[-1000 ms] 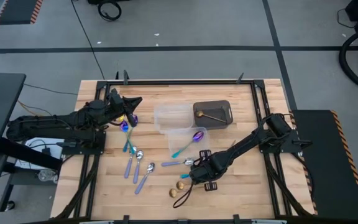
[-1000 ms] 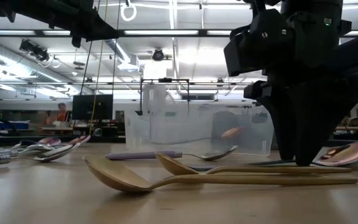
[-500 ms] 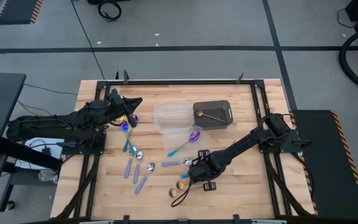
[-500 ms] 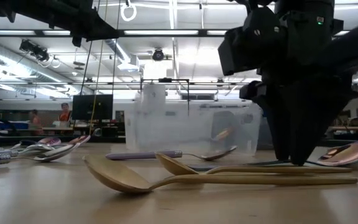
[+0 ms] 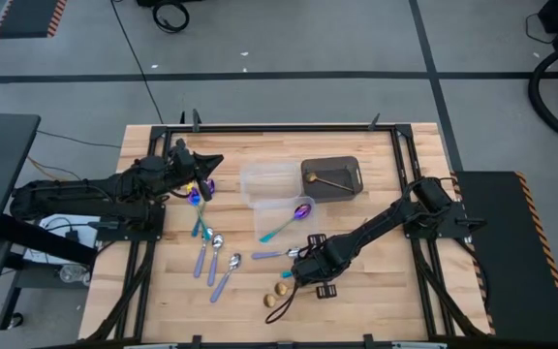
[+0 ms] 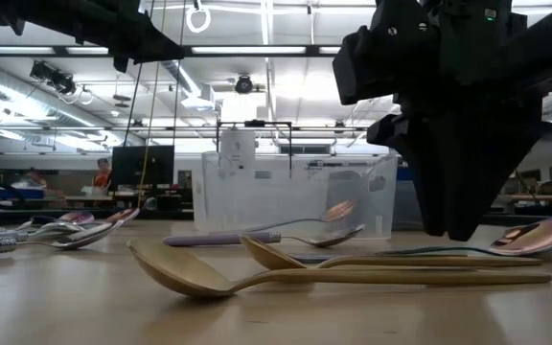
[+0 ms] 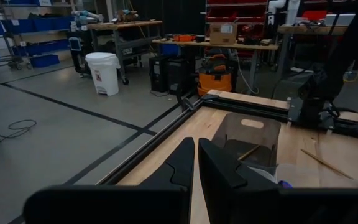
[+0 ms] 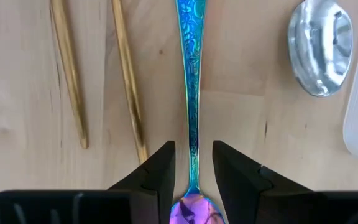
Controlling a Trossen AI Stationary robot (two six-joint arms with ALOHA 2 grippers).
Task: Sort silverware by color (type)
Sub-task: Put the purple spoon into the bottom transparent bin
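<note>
My right gripper (image 5: 300,268) (image 8: 193,149) hangs open just above the table, pointing down. Its fingers stand on either side of the neck of an iridescent spoon (image 8: 189,81) with a teal handle, which lies flat on the wood and is not touched. Two gold spoons (image 5: 281,291) (image 6: 257,276) lie beside it, and a silver spoon (image 5: 277,255) lies farther off. Another iridescent spoon (image 5: 289,221) rests in a clear tub (image 5: 277,206). Several silver and iridescent spoons (image 5: 211,254) lie at the left. My left gripper (image 5: 206,161) (image 7: 196,163) waits shut and empty above the far left of the table.
A second clear tub (image 5: 267,178) stands behind the first. A dark rectangular tub (image 5: 349,167) on the far side holds a gold utensil (image 5: 325,179). Bare wood lies along the near edge and at the right. People move in the room beyond the table.
My right gripper has risen a little off the table over the iridescent spoon, which stays flat on the wood. The nearer clear tub with its spoon has slid slightly toward the table's left.
</note>
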